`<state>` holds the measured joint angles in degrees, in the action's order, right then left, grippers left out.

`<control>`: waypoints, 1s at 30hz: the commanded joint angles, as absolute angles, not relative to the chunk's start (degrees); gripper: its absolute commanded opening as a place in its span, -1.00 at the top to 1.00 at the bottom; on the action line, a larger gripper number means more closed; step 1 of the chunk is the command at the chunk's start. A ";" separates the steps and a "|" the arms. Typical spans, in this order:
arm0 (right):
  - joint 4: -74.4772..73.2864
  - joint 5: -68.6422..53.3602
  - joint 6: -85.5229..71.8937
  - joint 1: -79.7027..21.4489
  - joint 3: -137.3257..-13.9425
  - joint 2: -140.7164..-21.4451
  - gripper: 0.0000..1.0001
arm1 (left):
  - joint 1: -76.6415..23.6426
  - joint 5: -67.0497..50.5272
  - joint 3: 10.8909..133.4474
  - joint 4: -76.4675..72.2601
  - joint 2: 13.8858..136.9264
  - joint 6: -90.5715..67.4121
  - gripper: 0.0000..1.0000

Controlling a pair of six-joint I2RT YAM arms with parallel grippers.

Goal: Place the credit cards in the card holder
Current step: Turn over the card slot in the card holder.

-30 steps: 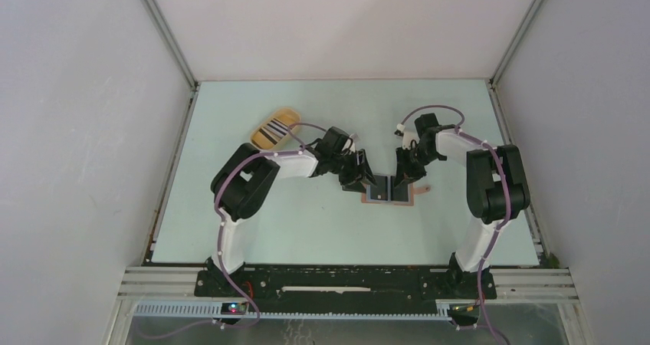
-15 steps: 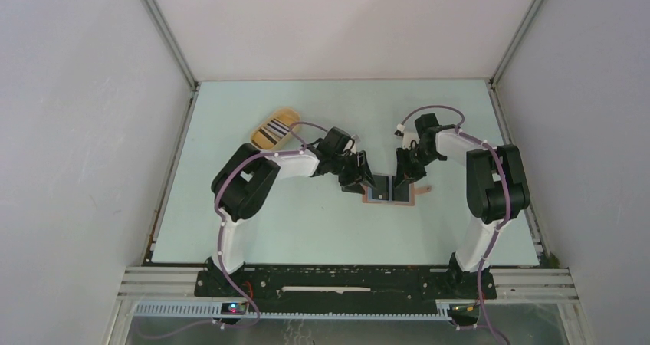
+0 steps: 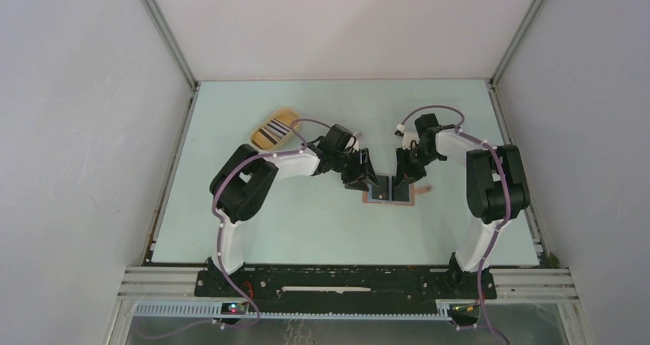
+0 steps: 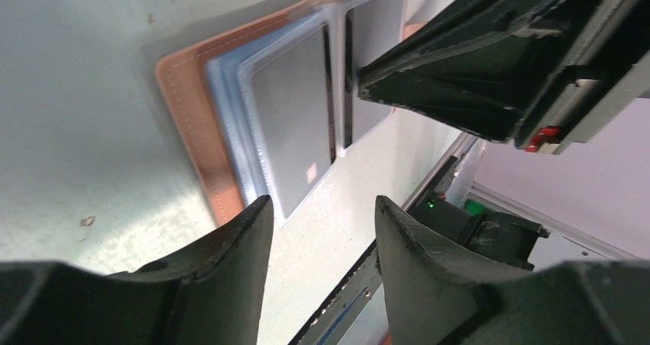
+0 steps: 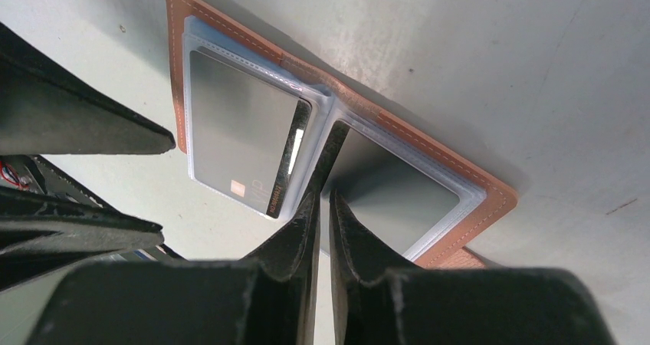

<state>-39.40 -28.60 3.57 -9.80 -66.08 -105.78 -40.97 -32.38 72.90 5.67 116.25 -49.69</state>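
Brown leather card holder [image 3: 387, 197] pinned open by your near-shut right pincer [image 5: 323, 195]; send the wide, empty left pincer [image 4: 322, 201] for the striped credit cards [image 3: 270, 136].

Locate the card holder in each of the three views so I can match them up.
Top external: the card holder lies open at mid-table, between the two arms' tips.
Left wrist: the card holder is in the upper centre, with its brown rim on the left.
Right wrist: the card holder is in the upper centre, lying diagonally.
Shared landmark: the right end effector, with its tips at the holder's centre fold in all three views.
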 commanded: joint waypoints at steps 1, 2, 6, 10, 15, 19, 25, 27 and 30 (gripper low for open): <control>-39.69 -28.04 4.55 -10.04 -67.61 -106.09 0.66 | -41.32 -34.11 76.61 3.91 115.74 -50.10 -0.11; -39.70 -28.04 4.57 -10.02 -67.61 -106.08 0.66 | -41.39 -34.10 76.68 3.92 115.85 -50.10 -0.10; -39.56 -28.11 4.56 -10.02 -67.65 -106.17 0.66 | -41.41 -34.61 77.55 4.42 117.17 -50.22 -0.09; -39.65 -28.12 4.53 -10.02 -67.64 -106.00 0.67 | -41.44 -34.46 78.00 5.59 117.98 -50.15 -0.09; -39.61 -28.20 4.55 -10.02 -67.62 -106.13 0.67 | -41.47 -33.68 78.78 7.57 118.48 -49.04 -0.11; -39.63 -28.21 4.56 -10.02 -67.59 -106.08 0.66 | -41.41 -32.83 79.14 8.84 118.30 -47.92 -0.12; -39.64 -28.13 4.50 -10.02 -67.62 -106.08 0.66 | -41.74 -34.37 79.72 8.56 119.15 -47.79 -0.14; -39.68 -28.09 4.48 -10.02 -67.65 -106.00 0.66 | -41.83 -35.22 80.16 8.34 119.78 -47.89 -0.14; -39.71 -28.04 4.51 -10.03 -67.67 -105.91 0.66 | -41.88 -35.92 80.71 8.35 120.43 -48.02 -0.14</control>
